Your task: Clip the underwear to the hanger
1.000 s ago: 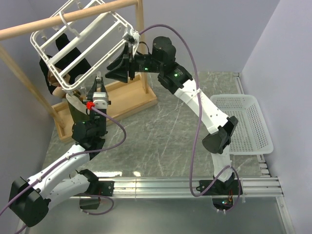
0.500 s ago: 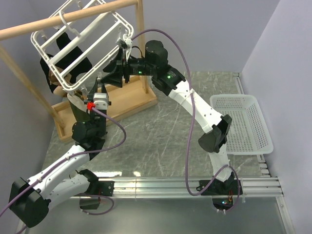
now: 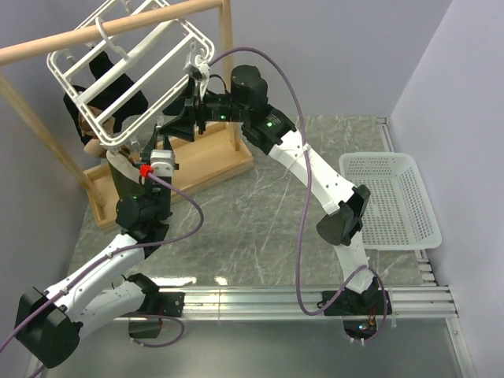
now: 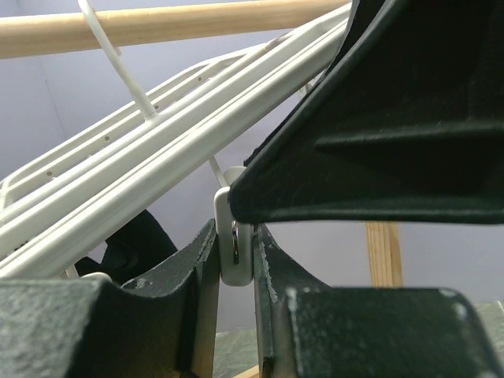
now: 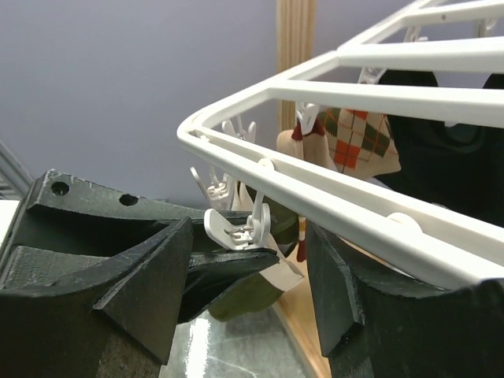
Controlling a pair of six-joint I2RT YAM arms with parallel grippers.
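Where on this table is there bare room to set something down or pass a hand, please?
Bare marble lies mid-table, between the wooden stand's base, the left arm and the right arm; a smaller patch sits behind the right arm, beside the mesh basket. It is crowded under the hanger, where the left gripper and right gripper meet at a clip.
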